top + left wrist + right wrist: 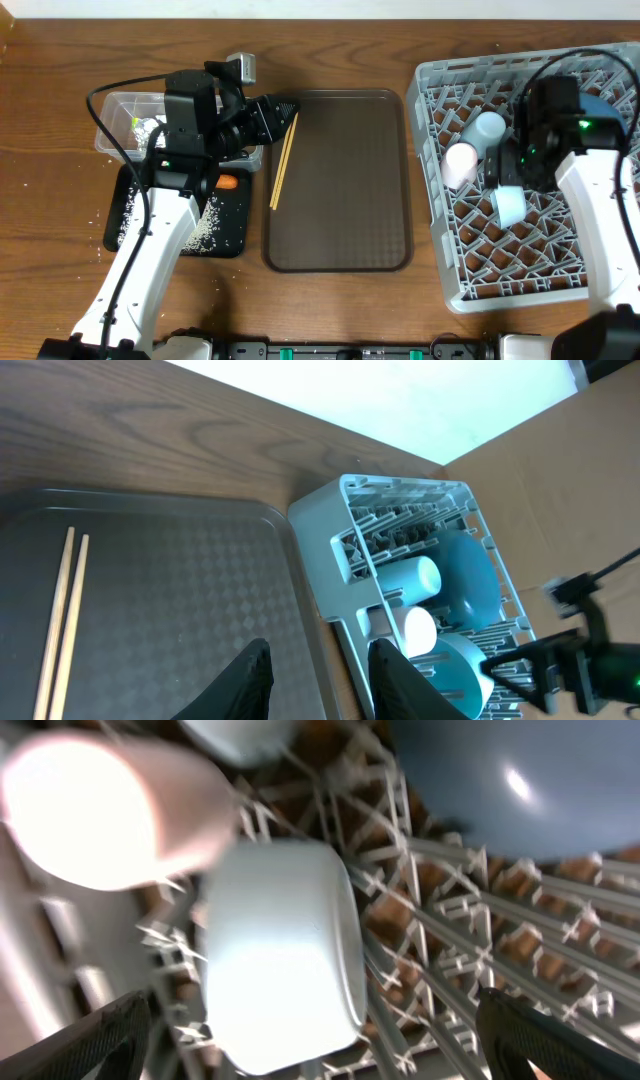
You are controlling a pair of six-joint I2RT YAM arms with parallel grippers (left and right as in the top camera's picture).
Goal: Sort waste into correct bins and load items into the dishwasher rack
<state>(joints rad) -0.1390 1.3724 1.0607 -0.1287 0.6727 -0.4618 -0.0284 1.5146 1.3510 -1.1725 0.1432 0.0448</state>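
Two wooden chopsticks (282, 160) (60, 620) lie on the left side of the brown serving tray (340, 200). My left gripper (287, 109) (320, 680) hovers over the tray's far left corner, open, with nothing between its fingers. In the grey dishwasher rack (470, 280) (345, 540) lie a pale pink cup (461, 163) (100, 810), a light blue cup (488, 128), a light blue bowl (509, 205) (280, 950) and a dark-blue plate (603, 105) (520, 780). My right gripper (320, 1040) stands wide open over the bowl, apart from it.
The clear tub (112, 110) at the far left holds foil (150, 125). The black tray (135, 215) in front of it carries white rice (205, 225) and an orange carrot (228, 183). Some rice grains are scattered inside it.
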